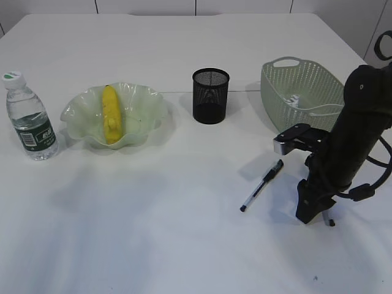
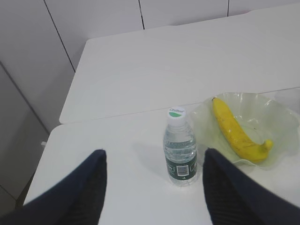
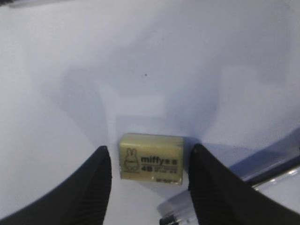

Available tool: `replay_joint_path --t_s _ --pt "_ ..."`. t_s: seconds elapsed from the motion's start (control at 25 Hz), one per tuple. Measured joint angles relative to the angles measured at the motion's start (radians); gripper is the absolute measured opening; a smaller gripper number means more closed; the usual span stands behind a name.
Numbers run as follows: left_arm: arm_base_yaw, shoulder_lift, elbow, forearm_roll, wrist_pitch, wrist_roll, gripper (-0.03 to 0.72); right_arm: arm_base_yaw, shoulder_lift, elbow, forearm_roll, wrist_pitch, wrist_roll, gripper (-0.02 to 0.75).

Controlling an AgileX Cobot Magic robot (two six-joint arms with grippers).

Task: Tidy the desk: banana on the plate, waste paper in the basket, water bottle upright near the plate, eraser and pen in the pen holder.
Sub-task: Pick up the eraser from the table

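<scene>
A: Where does the right gripper stand?

B: It is low over the white surface, and the yellow eraser lies flat between its two fingers. The fingers are apart and I see a narrow gap on each side of the eraser, so nothing is grasped. The pen lies on the surface just beside this arm, to its left in the exterior view.

A: And the left gripper?

B: It is released, with its jaws wide and nothing between them. In front of it the water bottle stands upright, just beside the plate. The banana lies on the plate.

A: The other things?

B: The pen holder stands in the middle, and some waste paper shows inside the basket
</scene>
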Motion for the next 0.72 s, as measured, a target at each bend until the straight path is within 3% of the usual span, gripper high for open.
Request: replay_joint_path --t_s 0.24,0.52,0.72 --pt "0.000 0.000 0.000 0.000 0.000 0.000 0.456 0.000 0.002 0.000 0.000 0.000 0.002 0.386" --pt "0.000 0.000 0.000 0.000 0.000 0.000 0.456 0.000 0.003 0.000 0.000 0.000 0.004 0.287" --pt "0.000 0.000 0.000 0.000 0.000 0.000 0.456 0.000 0.003 0.000 0.002 0.000 0.010 0.277"
